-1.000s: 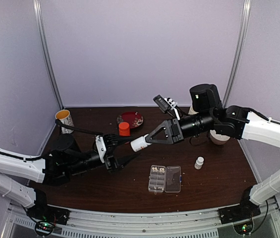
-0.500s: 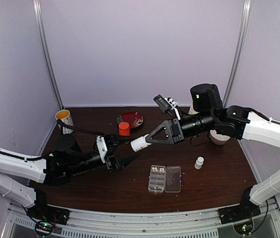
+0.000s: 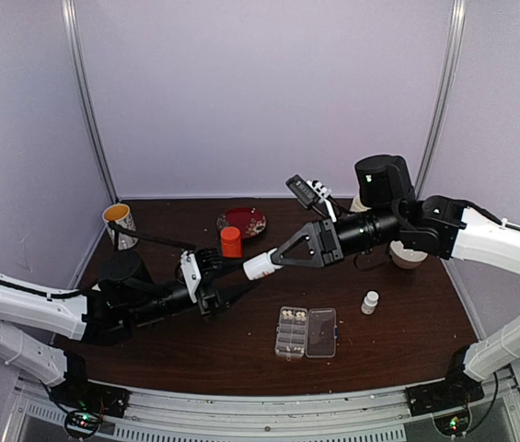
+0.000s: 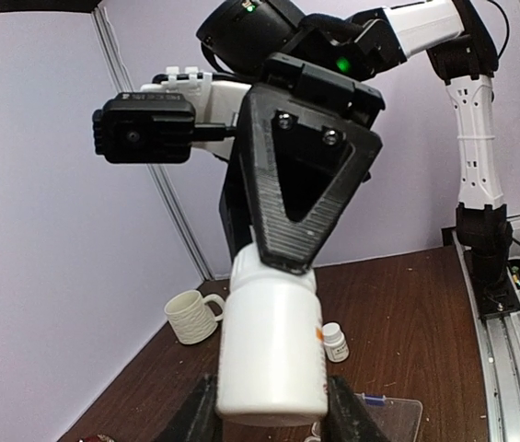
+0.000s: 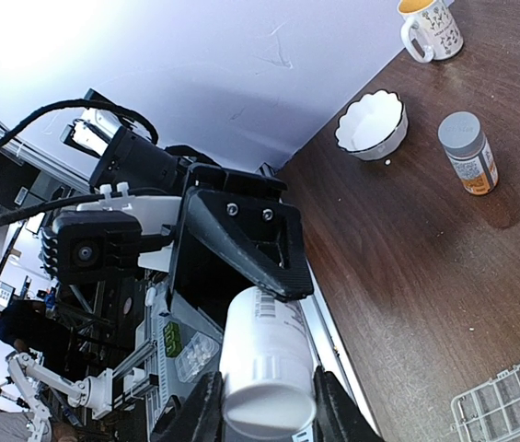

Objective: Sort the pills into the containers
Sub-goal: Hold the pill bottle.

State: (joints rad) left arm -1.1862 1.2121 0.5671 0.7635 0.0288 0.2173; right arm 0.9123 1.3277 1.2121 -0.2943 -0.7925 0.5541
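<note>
Pills (image 3: pixel 291 317) lying in the far compartments of the open organiser box (image 3: pixel 289 346). Above, white bottle (image 4: pixel 271 341) pinched by right gripper (image 5: pixel 264 405) and, freshly narrowed around it, left gripper (image 4: pixel 273 414); uncapping likely next.

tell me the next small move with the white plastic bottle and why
Probably rotate the left gripper about the long axis of the white plastic bottle to start opening it. The bottle is off the table, the right gripper clamped on one end and the left fingers against both sides of the other, so both ends look braced.
</note>
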